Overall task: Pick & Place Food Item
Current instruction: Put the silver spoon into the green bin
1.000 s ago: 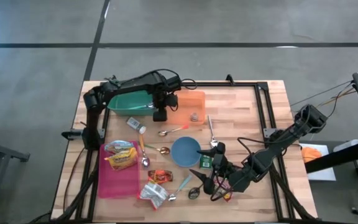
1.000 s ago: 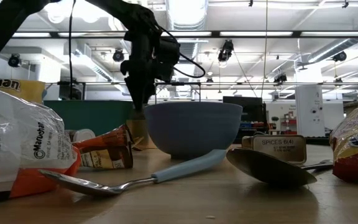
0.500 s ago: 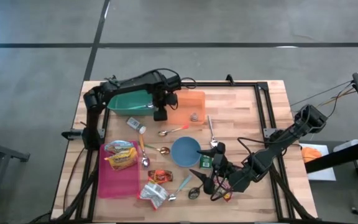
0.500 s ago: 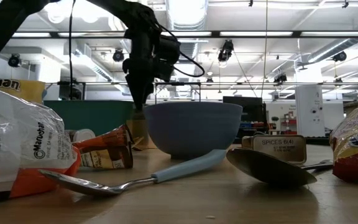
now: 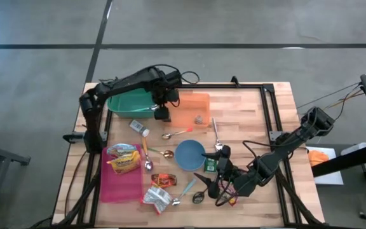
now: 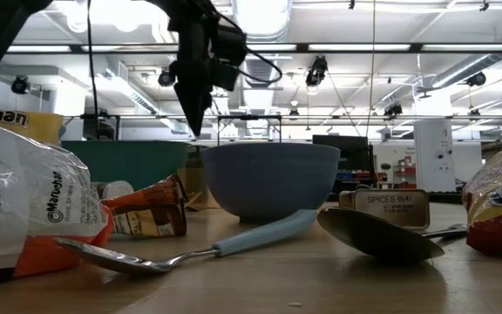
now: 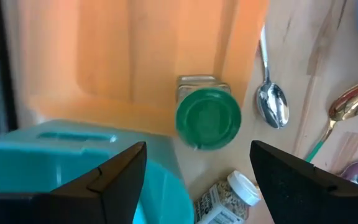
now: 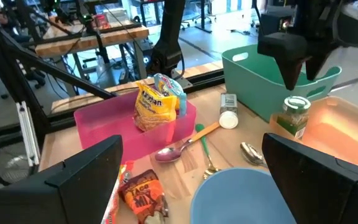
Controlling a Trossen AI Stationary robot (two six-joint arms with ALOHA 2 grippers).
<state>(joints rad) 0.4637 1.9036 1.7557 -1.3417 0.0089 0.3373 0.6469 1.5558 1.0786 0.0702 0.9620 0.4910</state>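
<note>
the left gripper (image 5: 162,112) is held above the jar (image 7: 208,118), a green-lidded glass jar standing at the edge of the orange tray (image 5: 192,108), at about eleven o'clock on the table (image 5: 253,127) in the high view, just beside the teal bin (image 5: 131,105). the fingers (image 7: 114,180) are spread wide with nothing between them, and the jar is seen in the gap from straight above. the step in hand is judged to be either the approach before a grasp or the lift-off after a set-down; which one cannot be told. if a pick is meant, a straight descent is called for until the fingers straddle the lid, then a closing. the jar stands upright, its long axis vertical, lid pointing up at the camera. the right gripper (image 5: 210,184) is parked at about five o'clock, fully open and empty, near the blue bowl (image 5: 189,154).
</note>
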